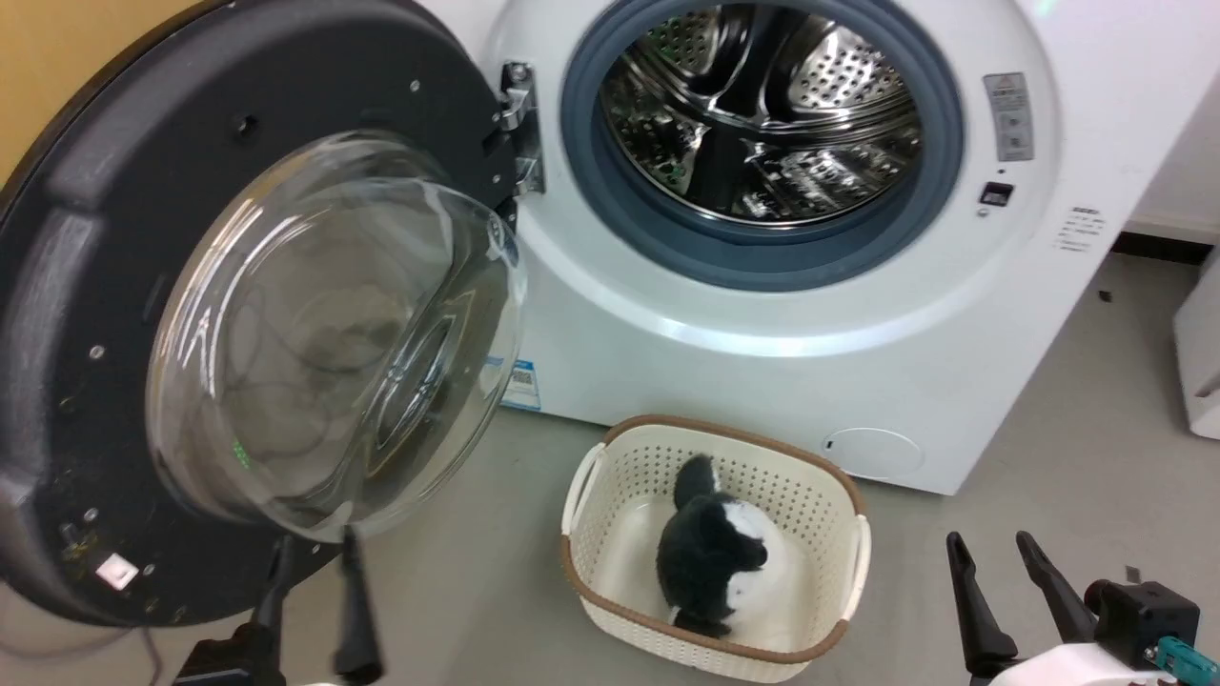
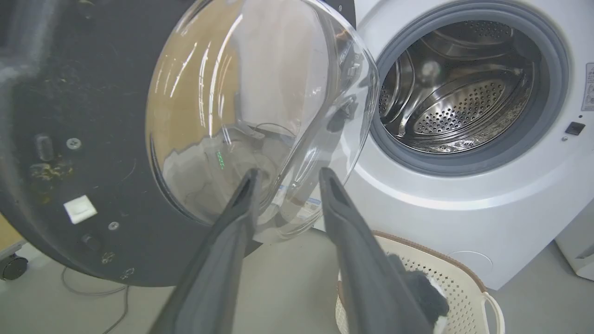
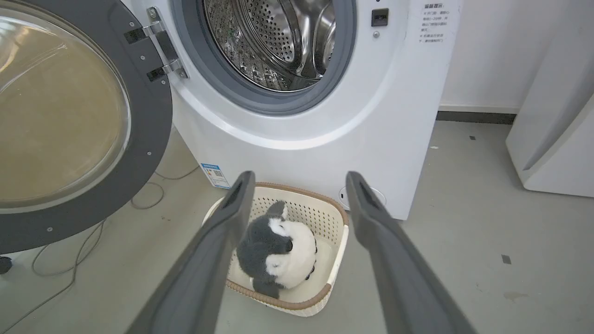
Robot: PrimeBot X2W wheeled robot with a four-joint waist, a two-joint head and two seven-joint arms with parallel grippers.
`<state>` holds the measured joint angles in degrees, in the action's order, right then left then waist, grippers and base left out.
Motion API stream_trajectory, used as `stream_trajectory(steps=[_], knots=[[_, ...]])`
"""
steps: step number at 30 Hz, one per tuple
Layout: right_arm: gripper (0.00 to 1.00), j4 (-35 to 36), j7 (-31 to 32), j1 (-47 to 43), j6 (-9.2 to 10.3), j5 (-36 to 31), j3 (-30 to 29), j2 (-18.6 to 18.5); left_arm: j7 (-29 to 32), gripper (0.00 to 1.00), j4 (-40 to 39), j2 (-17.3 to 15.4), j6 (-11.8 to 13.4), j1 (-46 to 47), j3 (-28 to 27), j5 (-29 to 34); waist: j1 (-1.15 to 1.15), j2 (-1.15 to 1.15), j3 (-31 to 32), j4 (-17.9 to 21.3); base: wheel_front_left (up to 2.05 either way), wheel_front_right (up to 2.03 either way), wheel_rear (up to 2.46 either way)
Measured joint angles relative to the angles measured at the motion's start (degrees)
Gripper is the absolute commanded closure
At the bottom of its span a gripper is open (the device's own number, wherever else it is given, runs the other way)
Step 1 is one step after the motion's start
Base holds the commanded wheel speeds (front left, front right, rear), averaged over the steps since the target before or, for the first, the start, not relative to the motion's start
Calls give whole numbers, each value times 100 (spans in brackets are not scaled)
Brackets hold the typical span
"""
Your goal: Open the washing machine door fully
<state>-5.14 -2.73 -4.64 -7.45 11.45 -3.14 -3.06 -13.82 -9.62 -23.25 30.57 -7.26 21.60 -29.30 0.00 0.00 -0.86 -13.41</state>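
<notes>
One washing machine [image 1: 858, 314] stands ahead, its drum bare. One washing machine door [image 1: 86, 286] hangs from the hinge on our left, swung wide with its glass bowl towards us. One basket [image 1: 810, 495] sits on the floor before the machine, with one plush toy [image 1: 715, 553] inside. Of our two grippers, the left gripper [image 1: 316, 540], spread and empty, points up just under the bowl's lower rim; we cannot tell if it touches. The right gripper [image 1: 988, 540], also spread and empty, is well apart. We judge the left arm nearer.
</notes>
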Motion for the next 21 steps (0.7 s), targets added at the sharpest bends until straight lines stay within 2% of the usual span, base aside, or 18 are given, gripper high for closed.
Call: stream_trajectory(steps=[6,16,21], knots=[[0,107,-77,-32,0,-153,-2,0,-12,0,267,71,-245,198,259,155,0,0,80,249,0,0,0],[0,292,-143,-57,0,-466,-156,1,-45,0,1193,112,-924,1085,653,478,0,0,113,824,0,0,0],[0,339,-145,-80,0,-588,-226,1,-64,0,1750,130,-1091,1326,715,499,0,0,112,1105,0,0,0]])
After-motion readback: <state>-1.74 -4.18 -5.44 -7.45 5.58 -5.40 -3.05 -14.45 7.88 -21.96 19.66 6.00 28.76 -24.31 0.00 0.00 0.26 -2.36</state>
